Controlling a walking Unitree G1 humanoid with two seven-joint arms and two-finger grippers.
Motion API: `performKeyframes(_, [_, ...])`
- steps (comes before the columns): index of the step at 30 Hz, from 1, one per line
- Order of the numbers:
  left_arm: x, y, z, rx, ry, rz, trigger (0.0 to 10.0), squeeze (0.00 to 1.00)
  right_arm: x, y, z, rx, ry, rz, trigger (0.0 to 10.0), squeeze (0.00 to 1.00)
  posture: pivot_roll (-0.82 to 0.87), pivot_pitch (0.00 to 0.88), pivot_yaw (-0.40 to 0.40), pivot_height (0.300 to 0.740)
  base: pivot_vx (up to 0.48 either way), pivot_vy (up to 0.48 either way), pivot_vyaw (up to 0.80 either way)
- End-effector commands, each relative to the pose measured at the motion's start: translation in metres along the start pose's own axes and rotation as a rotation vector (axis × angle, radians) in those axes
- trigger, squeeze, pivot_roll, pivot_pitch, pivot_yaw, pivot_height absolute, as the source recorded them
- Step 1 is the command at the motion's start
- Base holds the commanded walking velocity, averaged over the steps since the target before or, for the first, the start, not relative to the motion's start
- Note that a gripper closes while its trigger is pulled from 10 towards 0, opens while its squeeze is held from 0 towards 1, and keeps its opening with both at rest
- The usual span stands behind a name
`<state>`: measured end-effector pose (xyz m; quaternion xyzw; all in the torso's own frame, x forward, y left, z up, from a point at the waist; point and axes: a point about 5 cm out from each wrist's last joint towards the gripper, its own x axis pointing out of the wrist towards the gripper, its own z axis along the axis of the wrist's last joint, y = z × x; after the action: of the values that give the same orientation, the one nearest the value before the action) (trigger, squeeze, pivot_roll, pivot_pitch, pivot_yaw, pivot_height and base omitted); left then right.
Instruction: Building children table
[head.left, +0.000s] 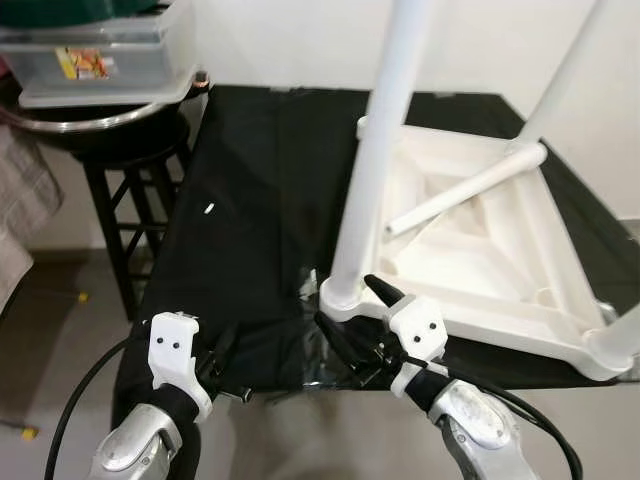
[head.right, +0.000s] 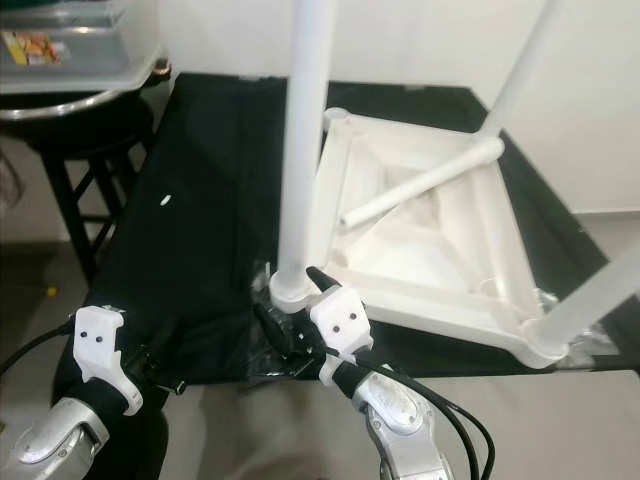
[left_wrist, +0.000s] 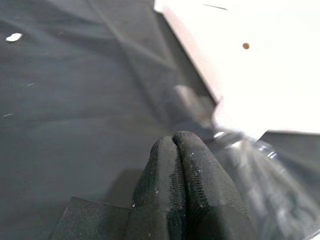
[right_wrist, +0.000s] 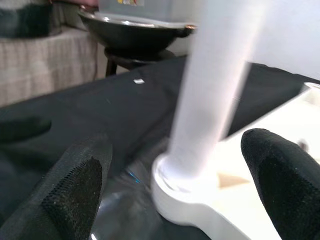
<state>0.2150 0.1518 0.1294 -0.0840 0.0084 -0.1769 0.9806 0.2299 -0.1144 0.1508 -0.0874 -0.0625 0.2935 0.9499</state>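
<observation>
Upturned white table (head.left: 470, 250) beside stool (head.left: 130, 180)

One white children's table (head.left: 480, 250) lies upside down on one black-covered counter (head.left: 250, 200). Three white legs stand up from it: one (head.left: 375, 150) just beyond the right hand (head.left: 350, 315), two farther off. A fourth leg (head.left: 465, 190) lies loose in its underside. One black stool (head.left: 130, 180) carries one bowl (head.left: 90, 118) and one plastic box (head.left: 100, 55). Two hands are present.
</observation>
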Motion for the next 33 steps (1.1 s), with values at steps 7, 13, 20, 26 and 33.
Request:
performKeyframes(7, [0.003,0.004,-0.007,0.020,0.011,0.031,10.0,0.00,0.003,0.000,-0.006,0.019,0.003,0.033,10.0,0.00,-0.03,0.077,-0.041,0.740,0.000,-0.459,0.00])
performKeyframes(13, [-0.002,0.010,-0.008,0.043,0.013,0.123,10.0,0.00,0.005,-0.001,-0.010,0.008,0.040,0.060,10.0,0.00,-0.04,0.071,-0.047,0.740,0.000,-0.470,0.00])
performKeyframes(20, [-0.006,0.016,-0.008,0.059,0.002,0.226,10.0,0.00,-0.005,-0.003,-0.017,0.022,0.104,0.070,10.0,0.00,-0.04,0.071,-0.051,0.740,0.000,-0.471,0.00])
performKeyframes(26, [-0.007,0.019,-0.009,0.071,0.011,0.269,10.0,0.00,-0.007,-0.003,-0.019,0.055,0.111,0.085,10.0,0.00,-0.05,0.071,-0.049,0.740,0.000,-0.476,0.00])
performKeyframes(33, [-0.005,0.019,-0.011,0.078,0.029,0.274,10.0,0.00,-0.008,0.003,-0.018,0.062,0.108,0.156,10.0,0.00,-0.05,0.071,-0.045,0.740,0.000,-0.480,0.00])
